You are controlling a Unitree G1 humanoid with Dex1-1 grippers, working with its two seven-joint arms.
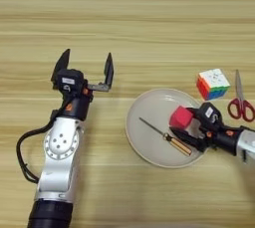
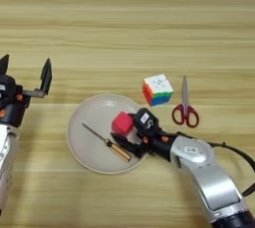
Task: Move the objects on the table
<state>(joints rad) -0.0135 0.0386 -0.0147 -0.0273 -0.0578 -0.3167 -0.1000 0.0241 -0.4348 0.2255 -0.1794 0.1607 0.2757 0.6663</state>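
A small red cube (image 1: 180, 117) is over the right part of the round cream plate (image 1: 149, 117). My right gripper (image 1: 182, 121) reaches in from the right with its fingers on either side of the cube, one above and one below, closing on it. A thin screwdriver (image 1: 167, 137) with an orange-and-black handle lies slantwise on the plate, just under the lower finger. The multicoloured puzzle cube (image 1: 212, 83) with a white top sits on the table (image 1: 129, 18) beyond the plate's right rim. My left gripper (image 1: 85, 68) stands at the left, fingers wide apart and holding nothing.
Red-handled scissors (image 1: 240, 100) lie to the right of the puzzle cube, blades pointing away from me. A black cable (image 1: 21, 150) loops beside my left forearm.
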